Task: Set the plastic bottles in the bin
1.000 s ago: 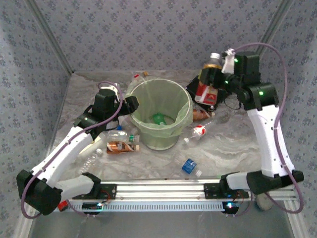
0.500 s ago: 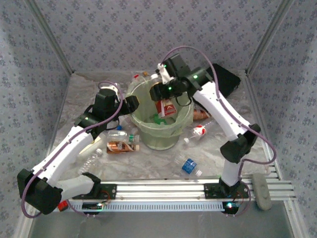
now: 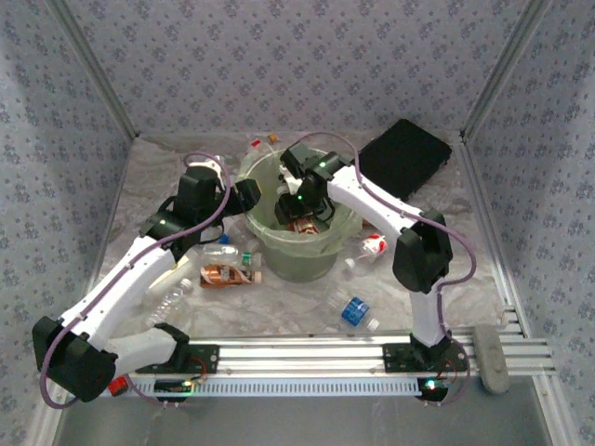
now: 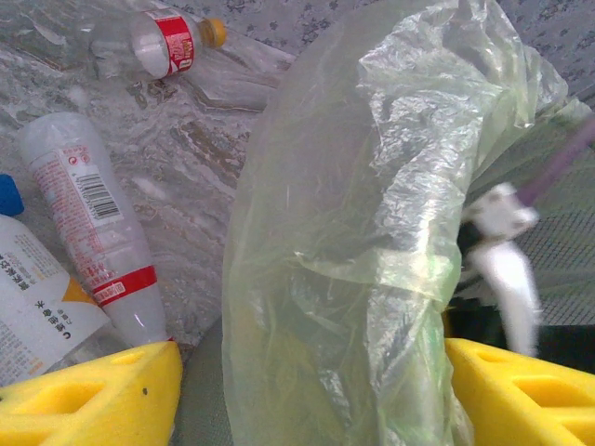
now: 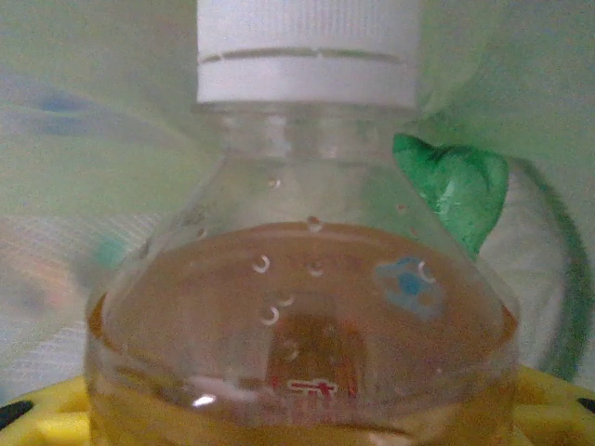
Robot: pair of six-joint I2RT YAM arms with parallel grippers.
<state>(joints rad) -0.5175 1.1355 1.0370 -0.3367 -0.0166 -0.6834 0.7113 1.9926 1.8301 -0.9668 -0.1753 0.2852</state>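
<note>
Right hand (image 3: 299,212) grips a white-capped bottle (image 5: 302,307) inside the bin (image 3: 346,232).

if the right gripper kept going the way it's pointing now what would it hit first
Probably the green item lying in the bin: the right gripper points down into it, holding a white-capped bottle. Depth is unclear.
</note>
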